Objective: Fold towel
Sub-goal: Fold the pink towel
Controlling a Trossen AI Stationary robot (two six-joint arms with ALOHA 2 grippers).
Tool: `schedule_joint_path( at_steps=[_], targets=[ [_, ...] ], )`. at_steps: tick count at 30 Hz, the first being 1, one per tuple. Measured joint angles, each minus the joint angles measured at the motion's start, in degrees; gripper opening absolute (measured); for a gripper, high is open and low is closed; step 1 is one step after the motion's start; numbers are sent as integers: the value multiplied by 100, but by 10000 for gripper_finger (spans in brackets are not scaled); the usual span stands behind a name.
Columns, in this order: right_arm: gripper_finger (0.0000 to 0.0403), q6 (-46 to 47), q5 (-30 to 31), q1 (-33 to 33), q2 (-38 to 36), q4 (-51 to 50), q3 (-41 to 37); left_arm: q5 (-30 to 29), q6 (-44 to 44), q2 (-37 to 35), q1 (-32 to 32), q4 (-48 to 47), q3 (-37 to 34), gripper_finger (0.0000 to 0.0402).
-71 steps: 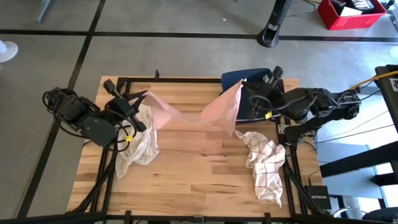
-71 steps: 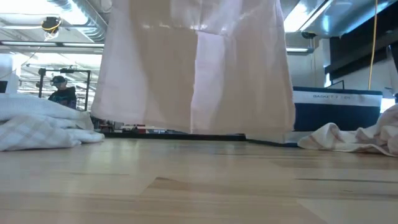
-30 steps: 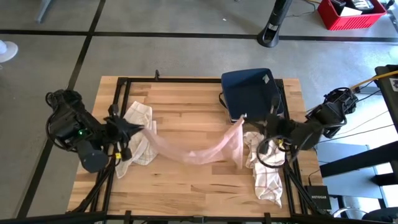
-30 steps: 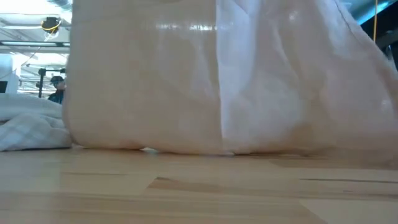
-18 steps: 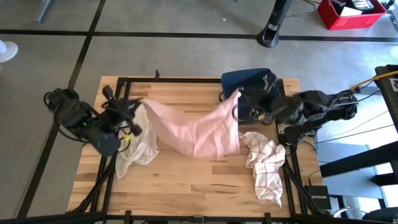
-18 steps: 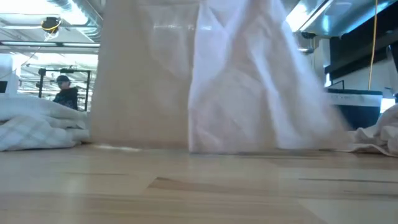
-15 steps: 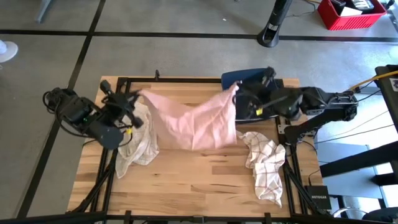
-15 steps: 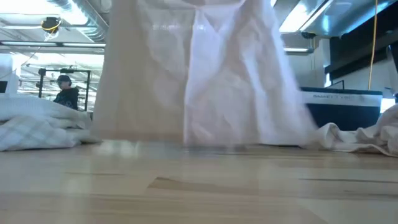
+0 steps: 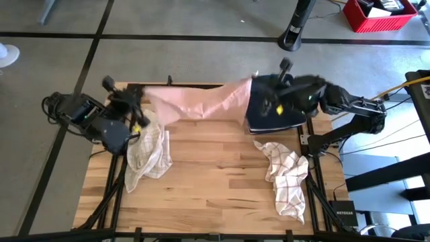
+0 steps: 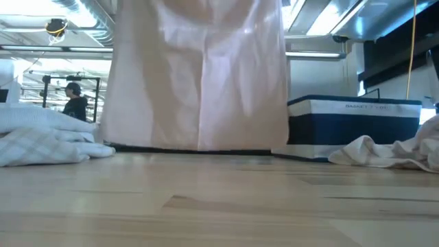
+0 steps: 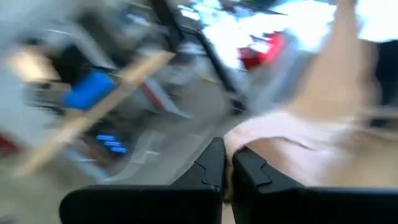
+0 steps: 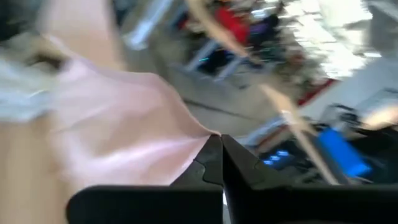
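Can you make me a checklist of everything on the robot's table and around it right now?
Surface: wooden table, bare in the middle.
Job's things: pink towel held up and stretched between both arms at the table's far edge.
Clutter: white checked cloth on the left, another checked cloth on the right, dark blue basket at the far right.
Grippers: left tool shut on one towel corner; right tool shut on the other.
Cables: yellow cable beside the right arm.
Surroundings: red crate on the floor; a person far behind.

The pink towel runs off the low view's top, grippers unseen there
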Motion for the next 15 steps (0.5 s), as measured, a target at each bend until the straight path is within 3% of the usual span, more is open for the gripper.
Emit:
schedule_joint_path(
  at_steps=[9,15],
  targets=[
    [1,2389,-308,1505,332,-2313,-30,1847,-1338,841,-1007,6,0,1],
    [0,3612,-704,2359,425,-2009,-1047,2900,-2145,1721,-1571,5,-7,1]
  ],
)
